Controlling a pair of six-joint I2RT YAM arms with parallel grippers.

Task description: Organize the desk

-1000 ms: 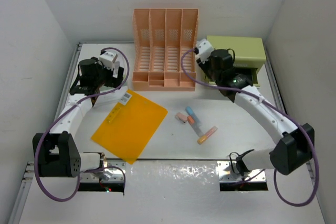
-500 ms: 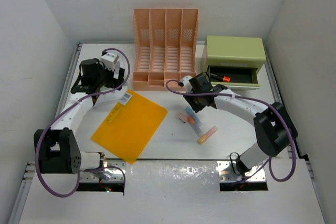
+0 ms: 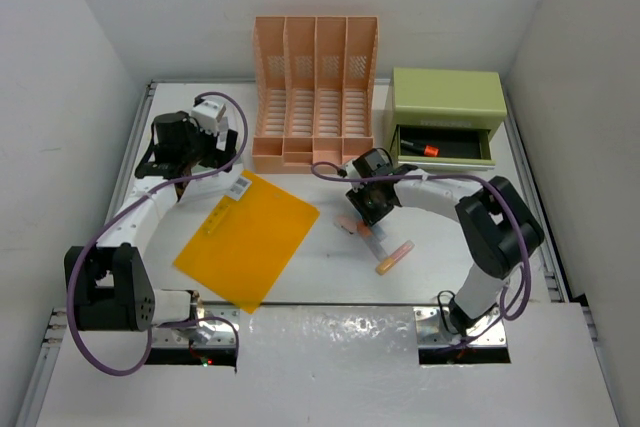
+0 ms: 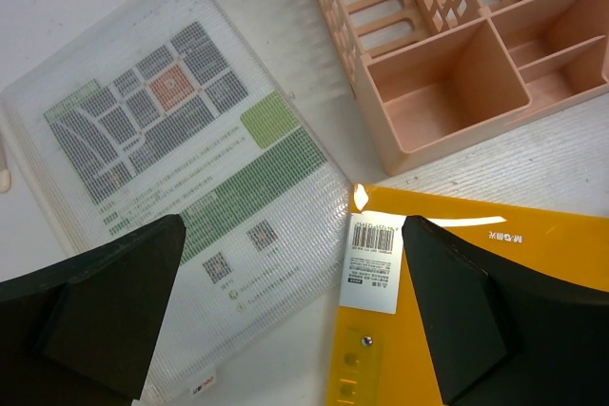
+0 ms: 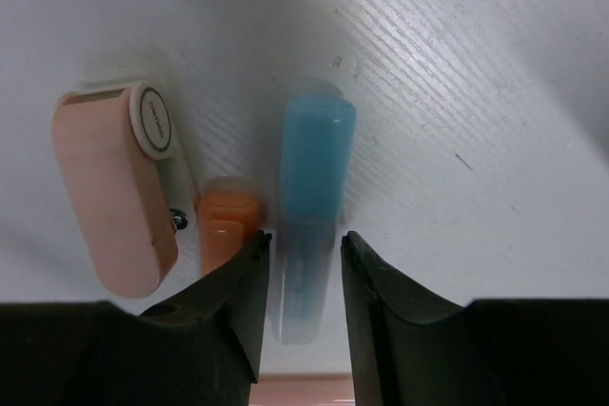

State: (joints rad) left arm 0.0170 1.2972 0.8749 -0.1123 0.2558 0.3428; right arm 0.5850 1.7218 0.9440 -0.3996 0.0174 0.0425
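Note:
The desk (image 3: 450,247) is a white tabletop with rails. My right gripper (image 3: 372,209) is low over a small cluster of pens in the middle. In the right wrist view its jaws (image 5: 303,244) are open and straddle a blue highlighter (image 5: 312,187) lying flat. An orange highlighter (image 5: 224,225) and a pink capped item (image 5: 114,187) lie just to its left. My left gripper (image 3: 195,162) is open and empty. It hovers (image 4: 292,225) above a clear mesh folder (image 4: 171,159) and the corner of a yellow folder (image 3: 250,237).
A peach slotted file rack (image 3: 315,92) stands at the back centre. A green drawer box (image 3: 447,97) is at the back right, its drawer open with a dark pen (image 3: 425,150) inside. Another orange-peach marker (image 3: 395,257) lies near the cluster.
My right arm has swung from the green drawer box down to the pens and lowered its open jaws around the blue highlighter. The left arm has barely moved.

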